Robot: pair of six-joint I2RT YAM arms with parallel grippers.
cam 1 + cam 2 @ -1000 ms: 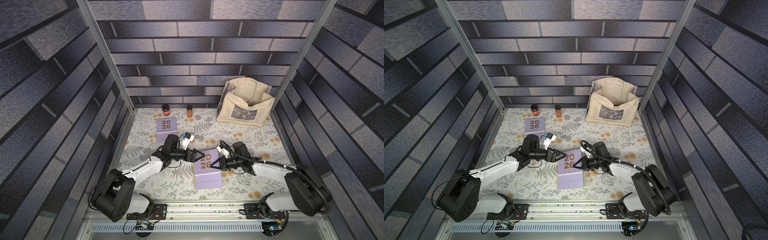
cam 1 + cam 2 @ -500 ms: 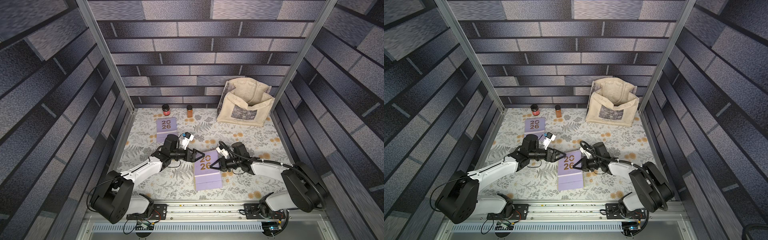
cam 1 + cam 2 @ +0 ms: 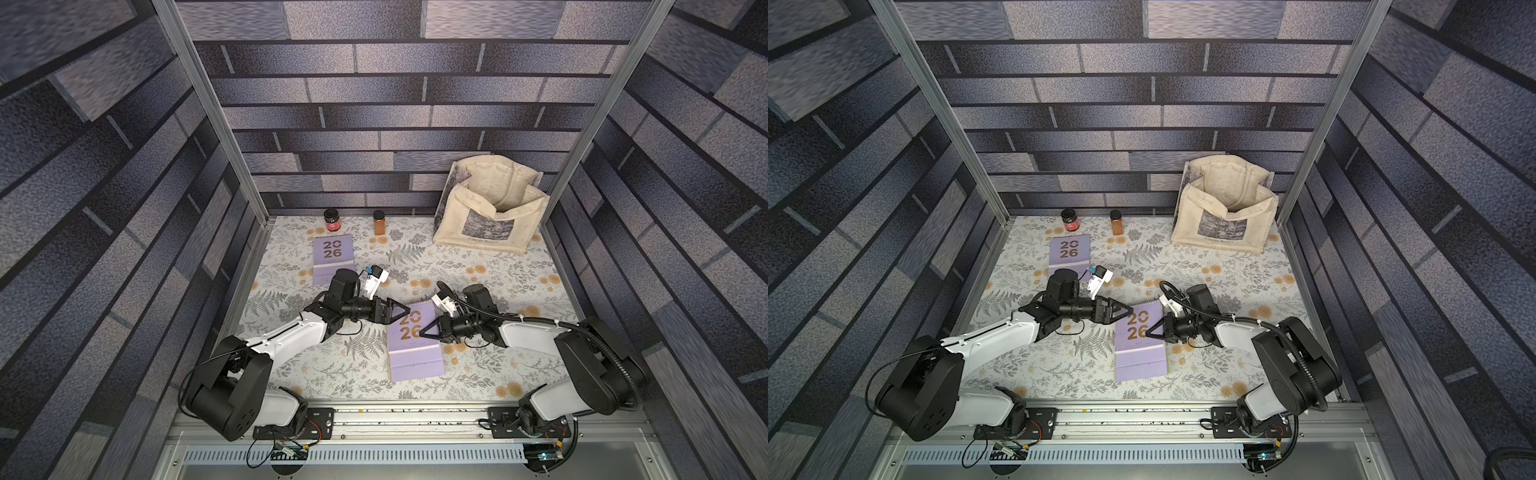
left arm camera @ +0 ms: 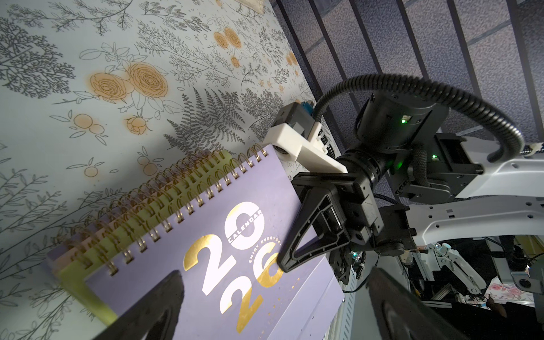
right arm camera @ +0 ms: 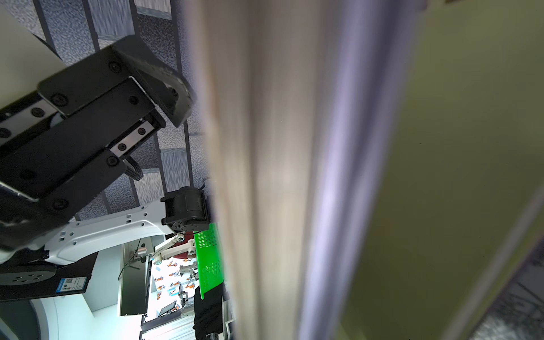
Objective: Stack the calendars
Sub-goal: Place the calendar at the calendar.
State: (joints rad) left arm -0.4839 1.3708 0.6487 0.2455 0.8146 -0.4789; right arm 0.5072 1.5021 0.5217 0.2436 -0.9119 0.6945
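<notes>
Calendars (image 3: pixel 417 353) lie mostly gathered in one stack (image 3: pixel 1142 353), lavender cover up, on the worktop (image 3: pixel 457 257) well in front of the tote bag (image 3: pixel 486 216), toward the robot. Yellow-green and peach edges show beneath. One lavender calendar (image 3: pixel 333 259) lies alone, well to the tote bag's left. The left gripper (image 3: pixel 405 309) has its jaws wide and empty at the stack's spiral corner. The right gripper (image 4: pixel 284 263) has its jaws closed, tip on the top cover; whether they pinch it I cannot tell. Probably the stack is being squared; next, the lone calendar needs fetching and laying flush on top
</notes>
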